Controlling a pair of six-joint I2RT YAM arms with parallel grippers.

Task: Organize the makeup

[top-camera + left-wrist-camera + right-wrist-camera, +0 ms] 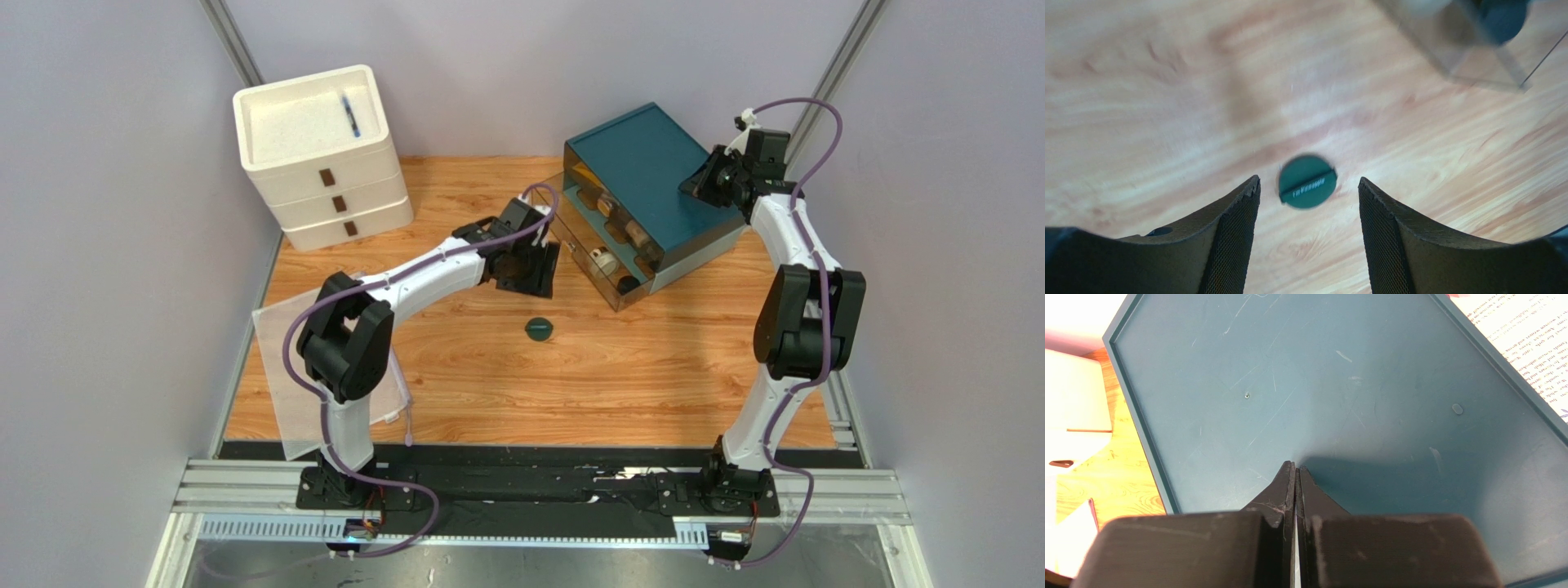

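Wooden tabletop (687,380) carries the teal-lidded organizer (650,153), over whose lid we see our right gripper (1295,468) pressed together, empty. Our left gripper (1309,181) stands spread wide, holding nothing, above the dark green compact (539,327) lying on the wood.

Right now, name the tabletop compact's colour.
Dark green; the compact shows best in the left wrist view.

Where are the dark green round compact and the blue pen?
Dark green round compact (1307,181): left wrist view, centre of its lid.
Blue pen (351,116): top external view, middle of its barrel.
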